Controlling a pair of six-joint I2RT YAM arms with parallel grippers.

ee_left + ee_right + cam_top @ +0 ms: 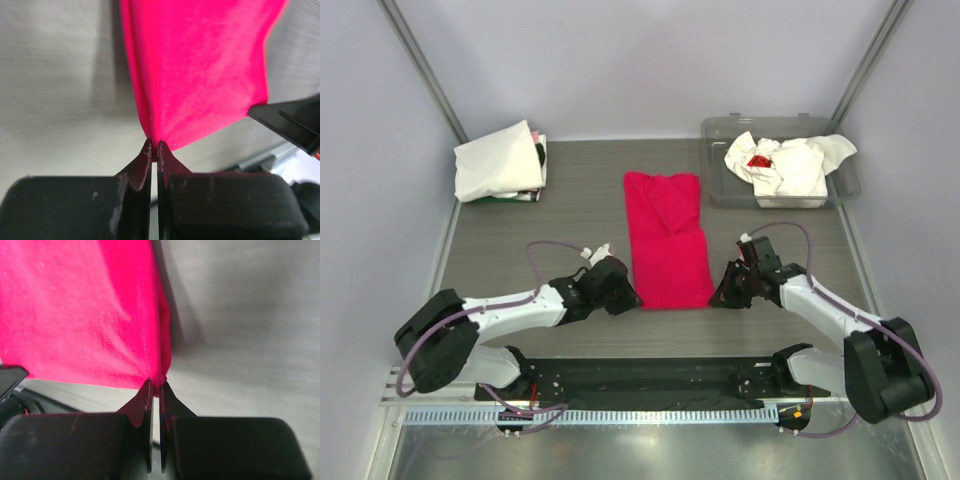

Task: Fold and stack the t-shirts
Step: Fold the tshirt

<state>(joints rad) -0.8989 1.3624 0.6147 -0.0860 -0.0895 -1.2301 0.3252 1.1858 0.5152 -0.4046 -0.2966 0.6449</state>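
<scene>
Mere slivers of crimson red cloth t-shirt (667, 240) hem clamped in left gripper (154, 149) and right gripper (155, 388); uneven lift may slip one

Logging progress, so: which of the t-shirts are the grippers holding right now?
The red t-shirt mid-table: left gripper and right gripper pinch its near corners. The folded white shirt far left and the crumpled one in the tub lie untouched.

Open table (580, 200) strips flank the red t-shirt (665, 240); folded white t-shirts (498, 160) far left and tub (713, 172) far right obstruct.
</scene>
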